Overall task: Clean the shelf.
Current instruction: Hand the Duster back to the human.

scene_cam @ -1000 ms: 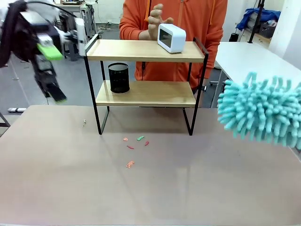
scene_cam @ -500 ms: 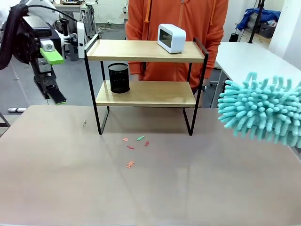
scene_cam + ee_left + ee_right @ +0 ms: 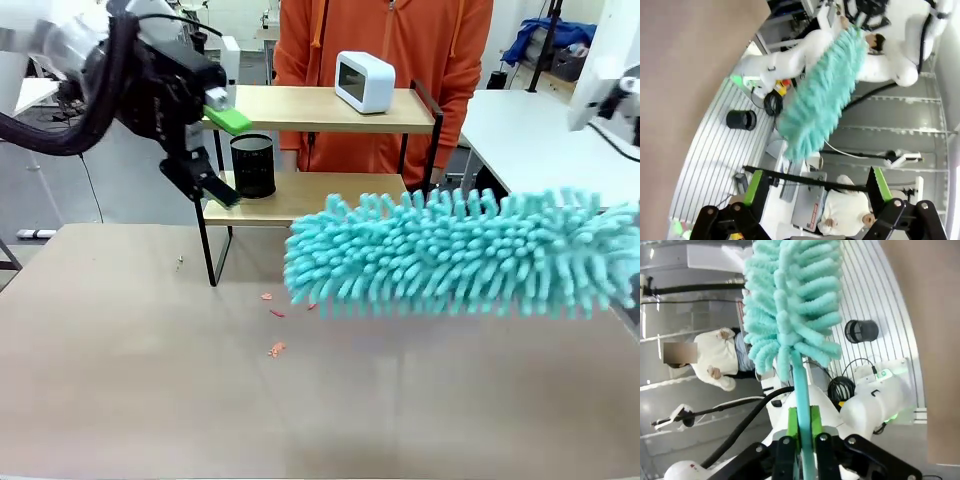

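A small two-tier wooden shelf (image 3: 310, 108) with a thin black frame stands at the far side of the table (image 3: 150, 380), in front of a person in an orange hoodie (image 3: 400, 40); a white clock (image 3: 364, 80) sits on its top board and a black mesh cup (image 3: 252, 165) on the lower one. The left gripper (image 3: 222, 155) hovers at the shelf's left end, its green-padded fingers spread apart and empty. The right gripper (image 3: 801, 440) has its fingers pinched on the handle of a fluffy teal duster (image 3: 450, 255), held level above the table in front of the shelf, near small scraps (image 3: 277, 348) on the tabletop.
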`<state>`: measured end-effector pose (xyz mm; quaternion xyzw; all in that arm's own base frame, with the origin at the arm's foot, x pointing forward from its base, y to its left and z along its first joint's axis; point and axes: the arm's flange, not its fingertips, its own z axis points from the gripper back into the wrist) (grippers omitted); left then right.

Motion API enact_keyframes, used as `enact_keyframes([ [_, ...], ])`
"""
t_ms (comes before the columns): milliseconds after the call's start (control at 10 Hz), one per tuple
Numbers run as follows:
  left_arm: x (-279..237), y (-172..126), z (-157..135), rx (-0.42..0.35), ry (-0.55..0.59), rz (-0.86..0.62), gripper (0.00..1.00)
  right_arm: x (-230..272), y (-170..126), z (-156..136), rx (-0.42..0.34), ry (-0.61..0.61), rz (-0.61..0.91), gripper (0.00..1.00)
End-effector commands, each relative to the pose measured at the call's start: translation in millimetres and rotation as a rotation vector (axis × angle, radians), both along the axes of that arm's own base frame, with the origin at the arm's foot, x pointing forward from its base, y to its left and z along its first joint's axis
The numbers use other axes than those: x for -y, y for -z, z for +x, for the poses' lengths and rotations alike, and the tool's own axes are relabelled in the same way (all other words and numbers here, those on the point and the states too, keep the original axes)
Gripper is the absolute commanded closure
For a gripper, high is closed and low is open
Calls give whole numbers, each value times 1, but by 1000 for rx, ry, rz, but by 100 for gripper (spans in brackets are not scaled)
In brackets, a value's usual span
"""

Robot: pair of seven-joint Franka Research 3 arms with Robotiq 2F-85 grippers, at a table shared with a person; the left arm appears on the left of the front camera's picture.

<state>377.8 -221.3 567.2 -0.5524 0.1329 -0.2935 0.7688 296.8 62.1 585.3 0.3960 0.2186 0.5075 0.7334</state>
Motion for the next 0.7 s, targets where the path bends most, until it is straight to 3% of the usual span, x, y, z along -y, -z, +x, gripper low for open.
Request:
enact_keyframes([
  [0, 10, 14, 4, 26, -44, 13, 0, 2, -19, -2, -41, -67, -30, 88],
  [200, 19, 22, 10, 16, -13, -45, 0, -9, -19, 2, -40, -89, -54, 88],
  [600, 63, 31, -28, 54, 226, -126, 0, -32, -7, 29, -80, -88, 22, 88],
])
